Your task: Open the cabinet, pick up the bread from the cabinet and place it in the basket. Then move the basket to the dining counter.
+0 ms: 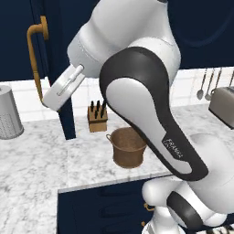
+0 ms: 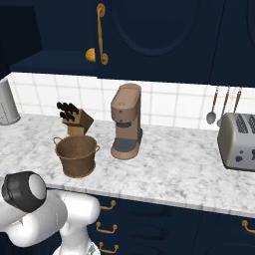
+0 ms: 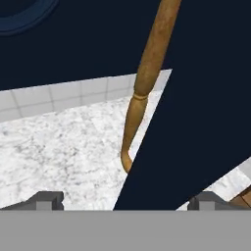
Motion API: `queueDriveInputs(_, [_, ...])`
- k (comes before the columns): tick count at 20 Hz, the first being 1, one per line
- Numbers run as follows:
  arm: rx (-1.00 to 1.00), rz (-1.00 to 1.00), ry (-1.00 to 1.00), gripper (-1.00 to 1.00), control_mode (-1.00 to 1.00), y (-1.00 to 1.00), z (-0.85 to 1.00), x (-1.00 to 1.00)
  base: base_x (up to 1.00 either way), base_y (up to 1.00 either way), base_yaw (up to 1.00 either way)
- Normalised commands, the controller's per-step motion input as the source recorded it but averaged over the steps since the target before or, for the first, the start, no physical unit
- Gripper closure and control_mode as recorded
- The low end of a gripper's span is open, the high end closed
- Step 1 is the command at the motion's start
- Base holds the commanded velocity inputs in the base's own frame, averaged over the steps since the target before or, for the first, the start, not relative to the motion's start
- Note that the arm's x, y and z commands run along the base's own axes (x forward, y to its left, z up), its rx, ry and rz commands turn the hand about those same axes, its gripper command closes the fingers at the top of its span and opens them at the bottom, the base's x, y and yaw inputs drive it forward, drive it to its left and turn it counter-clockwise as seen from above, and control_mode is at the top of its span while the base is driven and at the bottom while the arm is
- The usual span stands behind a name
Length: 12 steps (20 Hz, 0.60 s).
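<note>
The cabinet door [image 1: 67,98] hangs swung out over the counter, with its brass handle [image 1: 34,59] on the left face. My gripper [image 3: 126,201] is open, and its fingertips [image 3: 46,201] stand wide on either side of the door's lower edge, below the handle [image 3: 147,63]. In the left base view the hand [image 1: 64,87] sits right at the handle's lower end. The bread [image 2: 90,55] rests on the open cabinet's shelf [image 2: 50,62]. On the marble counter below stands the brown basket [image 2: 77,155], also [image 1: 128,146]. The dining counter is out of view.
A knife block [image 2: 74,122] stands behind the basket and a brown coffee machine [image 2: 127,122] to its right. A toaster [image 2: 239,142] and hanging utensils [image 2: 219,107] are at the far right. A grey perforated cylinder [image 1: 7,114] stands at the left. Navy drawers [image 2: 149,224] run below.
</note>
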Motion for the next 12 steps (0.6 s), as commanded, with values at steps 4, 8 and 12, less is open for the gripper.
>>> queueDriveInputs(4, [0.11, -0.12, 0.00, -1.00, -1.00, -0.19, 0.00, -0.54, 0.00, 0.00, 0.00])
queueDriveInputs(8, [0.25, -0.18, 0.00, -1.00, -1.00, -0.99, -0.13, -0.56, 0.00, 0.00, 0.00])
queueDriveInputs(12, [0.10, -0.23, 0.09, -1.00, -1.00, -1.00, -0.56, 0.06, 0.00, 0.00, 0.00])
